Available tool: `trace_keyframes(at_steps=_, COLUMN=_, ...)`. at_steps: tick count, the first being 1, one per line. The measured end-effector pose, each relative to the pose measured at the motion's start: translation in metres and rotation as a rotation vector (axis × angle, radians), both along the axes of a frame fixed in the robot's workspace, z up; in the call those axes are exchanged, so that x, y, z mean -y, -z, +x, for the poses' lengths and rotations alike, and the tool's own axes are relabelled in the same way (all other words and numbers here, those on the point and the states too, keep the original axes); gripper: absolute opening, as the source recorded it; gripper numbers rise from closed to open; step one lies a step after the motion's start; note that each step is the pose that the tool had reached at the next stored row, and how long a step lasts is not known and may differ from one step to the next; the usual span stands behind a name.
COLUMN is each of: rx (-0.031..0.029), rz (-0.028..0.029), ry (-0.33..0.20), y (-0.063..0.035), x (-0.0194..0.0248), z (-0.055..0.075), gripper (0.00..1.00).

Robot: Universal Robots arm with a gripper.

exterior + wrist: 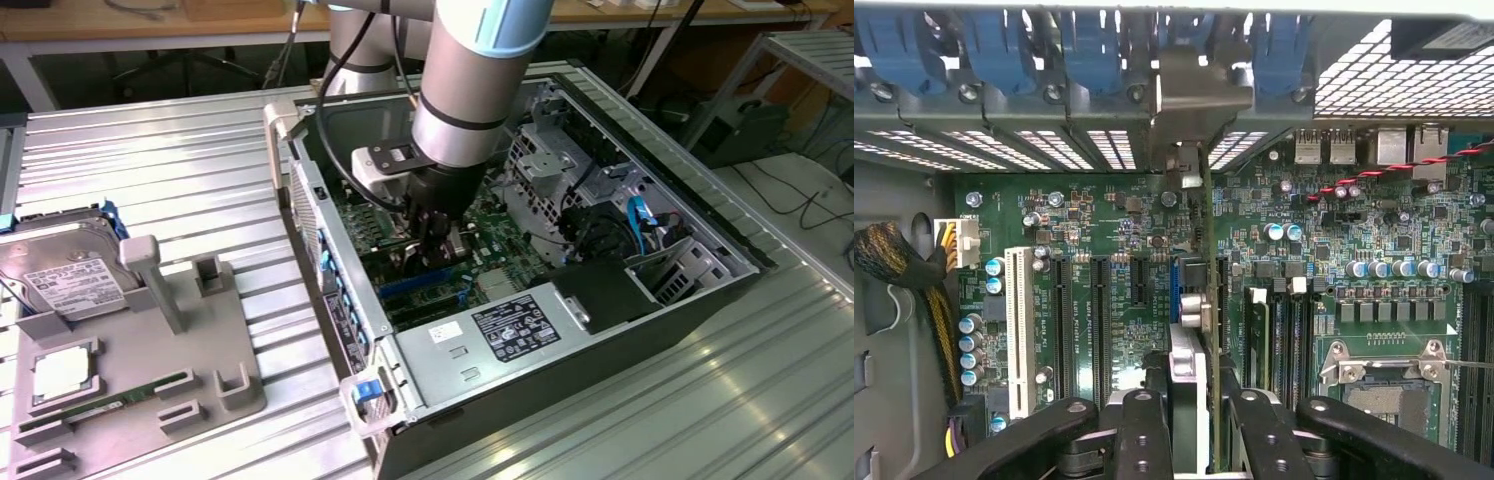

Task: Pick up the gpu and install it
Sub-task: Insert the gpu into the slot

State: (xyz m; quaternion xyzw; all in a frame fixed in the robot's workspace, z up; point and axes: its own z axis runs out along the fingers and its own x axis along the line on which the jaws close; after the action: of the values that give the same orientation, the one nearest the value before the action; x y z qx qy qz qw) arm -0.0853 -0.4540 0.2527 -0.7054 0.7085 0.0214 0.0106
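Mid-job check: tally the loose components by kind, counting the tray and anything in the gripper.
gpu, held in the gripper above the motherboard: 1
hard drive, on the tray: 1
square silver chip, on the tray: 1
green memory stick, on the tray: 1
Total: 4

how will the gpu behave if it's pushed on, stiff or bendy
Probably stiff: the gpu stands straight, edge-on, in the gripper. Likely fragile: small bare parts show on it. Thin, so it may tilt if pushed off-centre.
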Motion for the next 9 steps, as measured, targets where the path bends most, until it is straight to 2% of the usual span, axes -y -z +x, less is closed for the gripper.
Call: trace_keyframes(at_steps=9, rx=0.0000, rz=-0.0001, ry=0.000, y=-0.0001, x=-0.0002, z=0.0008, gripper=0.28)
